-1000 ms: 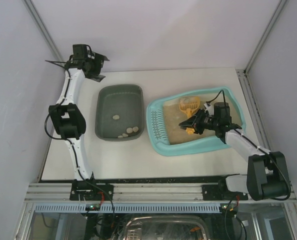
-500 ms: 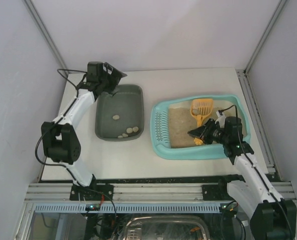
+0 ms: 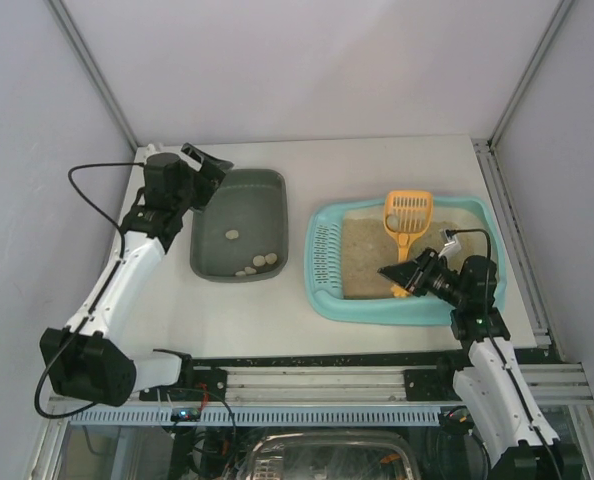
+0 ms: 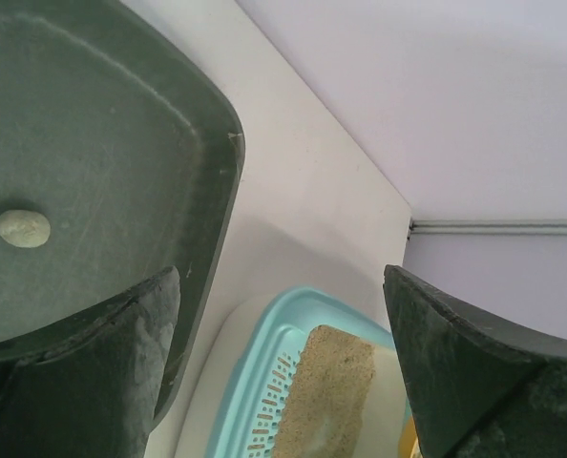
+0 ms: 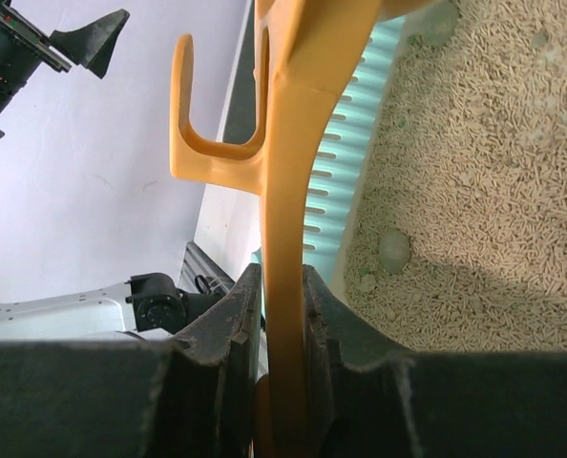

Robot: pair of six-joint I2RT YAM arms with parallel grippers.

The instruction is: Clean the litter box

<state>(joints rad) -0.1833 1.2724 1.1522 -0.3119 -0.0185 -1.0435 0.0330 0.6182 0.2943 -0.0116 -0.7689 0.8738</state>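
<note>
Right tool (image 3: 399, 276) clamps the orange scoop (image 3: 406, 214) handle
The litter box (image 3: 372, 308) sits at 3 o'clock on the worktop (image 3: 377, 160), the grey tub (image 3: 242, 205) at its 9 o'clock; the left tool (image 3: 209, 175) gapes wide, empty, at the tub's 10 o'clock corner.

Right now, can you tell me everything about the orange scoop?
The orange scoop looks like plastic: a flat head with slots, a long thin handle and a hook near its end. The right gripper is shut on the handle. The head points away from the arms, over the sandy litter in the litter box.
</note>
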